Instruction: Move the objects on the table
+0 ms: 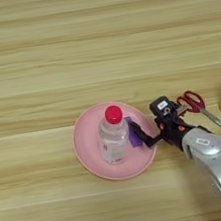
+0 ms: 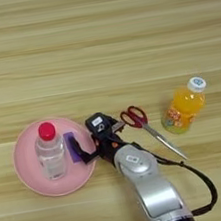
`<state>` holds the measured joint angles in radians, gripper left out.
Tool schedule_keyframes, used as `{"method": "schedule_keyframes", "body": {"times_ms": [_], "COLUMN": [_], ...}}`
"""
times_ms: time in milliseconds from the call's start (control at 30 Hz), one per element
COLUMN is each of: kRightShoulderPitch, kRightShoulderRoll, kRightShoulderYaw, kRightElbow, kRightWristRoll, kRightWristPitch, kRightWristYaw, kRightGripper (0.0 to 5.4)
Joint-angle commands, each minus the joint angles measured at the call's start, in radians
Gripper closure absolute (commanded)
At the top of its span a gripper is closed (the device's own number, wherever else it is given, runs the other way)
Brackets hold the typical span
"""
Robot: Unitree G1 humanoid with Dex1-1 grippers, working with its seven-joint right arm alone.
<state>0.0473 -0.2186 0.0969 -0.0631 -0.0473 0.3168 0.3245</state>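
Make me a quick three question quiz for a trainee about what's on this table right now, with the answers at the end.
1. True or false: the clear bottle stands on the pink plate.
2. Which item lies between the gripper and the orange drink bottle? A) purple block B) scissors C) cup
3. Fill in: the purple block is on the ____ beside the clear bottle.

Key
1. True.
2. B, the scissors.
3. Plate.
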Motion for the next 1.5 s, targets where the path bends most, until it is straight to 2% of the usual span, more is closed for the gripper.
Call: {"method": "schedule_keyframes", "body": {"times_ms": [33,267,633,933,1167,1500], "kRightShoulderPitch": [-0.055,-0.049,-0.027,0.008,0.049,0.102], "kRightShoulderRoll": [-0.017,-0.019,-0.045,-0.064,-0.097,-0.151], "kRightShoulderYaw": [-0.039,-0.056,-0.128,-0.180,-0.217,-0.311], "kRightElbow": [-0.038,-0.052,-0.074,-0.132,-0.181,-0.215], "kRightWristRoll": [0.015,0.022,0.051,0.083,0.097,0.132], "kRightWristPitch": [-0.032,-0.026,-0.015,0.028,0.064,0.118], "kRightWristYaw": [-0.011,-0.007,-0.005,0.015,0.032,0.057], "kRightGripper": [0.04,0.04,0.04,0.04,0.04,0.04]}}
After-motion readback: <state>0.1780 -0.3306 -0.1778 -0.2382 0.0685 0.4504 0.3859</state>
